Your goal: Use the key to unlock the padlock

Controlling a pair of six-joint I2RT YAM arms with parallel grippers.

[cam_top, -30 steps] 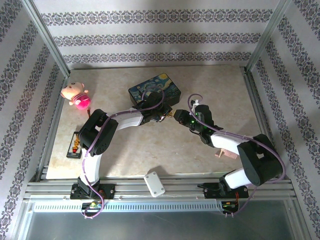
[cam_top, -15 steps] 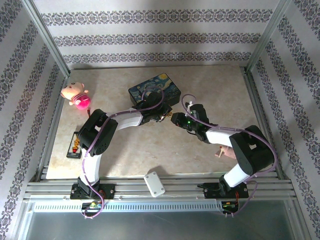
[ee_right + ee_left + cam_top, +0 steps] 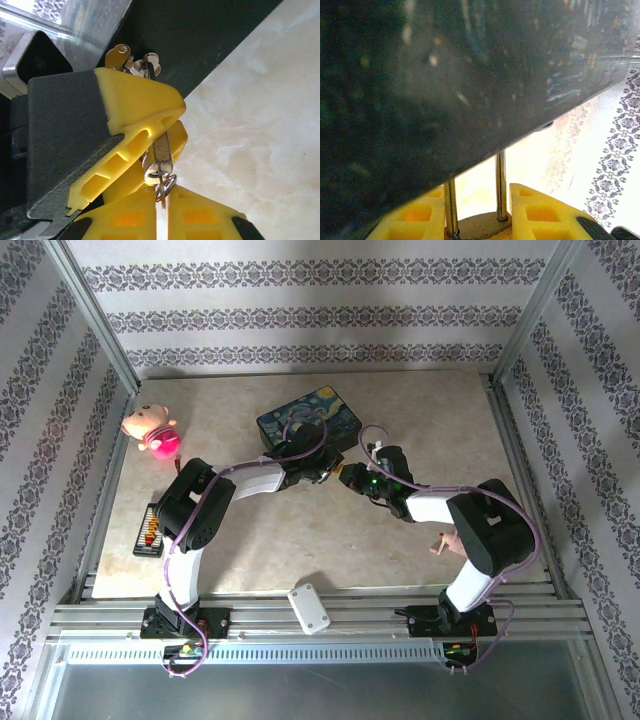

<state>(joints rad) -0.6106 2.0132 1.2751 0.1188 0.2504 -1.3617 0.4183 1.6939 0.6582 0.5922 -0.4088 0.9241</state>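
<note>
L claw [image 3: 476, 222] grips the padlock [image 3: 479, 227] by its brass body, shackle pointing at the blue tin [image 3: 310, 418], just in front of it. R claw [image 3: 161, 212] is closed on the key [image 3: 161, 186], which looks seated at the keyhole. We'd turn w/ wrist roll only, key axis in line w/ the lock, L holding firm. Tin's near wall is tight behind. Open counter [image 3: 300, 540] lies on the tin's near side.

no text, label or number is reading legibly anywhere. the dark blue tin [image 3: 335, 408] is showing painted swirls, no lettering.
</note>
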